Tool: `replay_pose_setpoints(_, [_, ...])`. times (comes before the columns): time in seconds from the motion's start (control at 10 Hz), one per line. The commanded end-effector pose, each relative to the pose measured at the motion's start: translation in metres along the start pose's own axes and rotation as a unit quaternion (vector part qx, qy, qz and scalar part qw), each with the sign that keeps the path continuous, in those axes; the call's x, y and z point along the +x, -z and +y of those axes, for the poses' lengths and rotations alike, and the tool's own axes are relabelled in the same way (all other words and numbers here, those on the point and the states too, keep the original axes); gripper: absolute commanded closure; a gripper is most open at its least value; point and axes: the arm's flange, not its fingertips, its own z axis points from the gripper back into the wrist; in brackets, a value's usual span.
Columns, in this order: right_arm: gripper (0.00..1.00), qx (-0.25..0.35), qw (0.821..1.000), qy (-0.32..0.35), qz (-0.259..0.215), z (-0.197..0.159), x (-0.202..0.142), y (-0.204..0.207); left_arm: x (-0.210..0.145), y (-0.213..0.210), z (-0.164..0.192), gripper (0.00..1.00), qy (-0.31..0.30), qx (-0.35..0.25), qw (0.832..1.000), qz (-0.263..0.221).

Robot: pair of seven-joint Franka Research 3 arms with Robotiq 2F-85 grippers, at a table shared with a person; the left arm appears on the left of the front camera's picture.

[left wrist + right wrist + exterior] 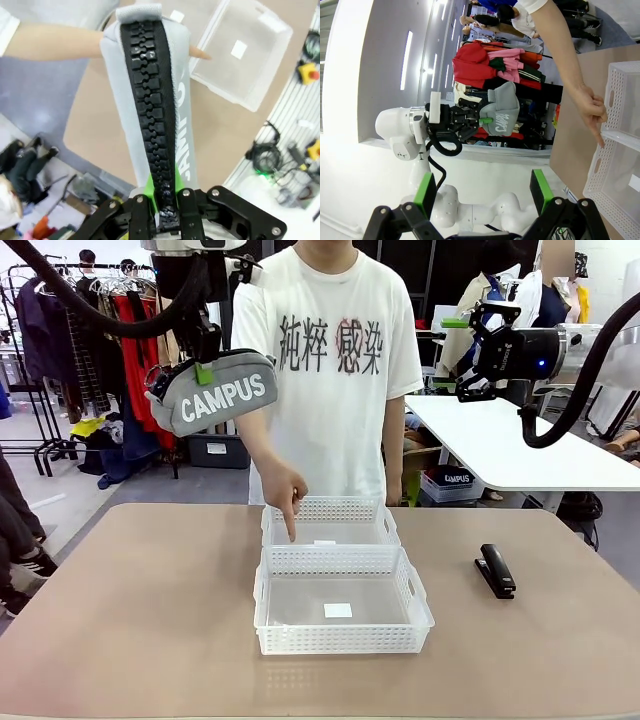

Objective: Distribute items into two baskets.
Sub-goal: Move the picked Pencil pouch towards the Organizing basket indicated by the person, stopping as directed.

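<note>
Inventory by kind, counted.

Baskets: two, the near basket (340,640) and the far basket (330,508), set end to end, below and between the grippers. White labels: two, the near label (338,610) and the far label (325,541), one on each basket floor. Zip pouch (222,395): one, clamped between the fingers of the left gripper (203,373). Stapler (496,570): one, well below the right gripper (462,358). Grippers: two, one carrying the pouch and one with fingers spread and nothing between them. Person's hand (283,490): one, with one finger extended, below and to the right of the left gripper.
</note>
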Motion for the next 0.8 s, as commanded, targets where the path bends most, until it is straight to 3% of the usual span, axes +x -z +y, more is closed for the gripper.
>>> replay_pose_setpoints(0.0, [0.00, 0.002, 1.000, -0.001, 0.000, 0.001, -0.001, 0.001, 0.013, 0.012, -0.020, 1.00, 0.117, -0.002, 0.993, 0.021])
replay_pose_setpoints(0.4, [0.00, 0.002, 1.000, -0.001, 0.000, 0.001, -0.001, 0.001, 0.052, 0.036, -0.058, 1.00, 0.202, -0.018, 0.979, 0.018])
replay_pose_setpoints(0.7, [0.00, 0.002, 1.000, -0.001, 0.000, 0.001, -0.001, 0.001, 0.071, 0.051, -0.080, 1.00, 0.220, -0.008, 0.975, -0.001])
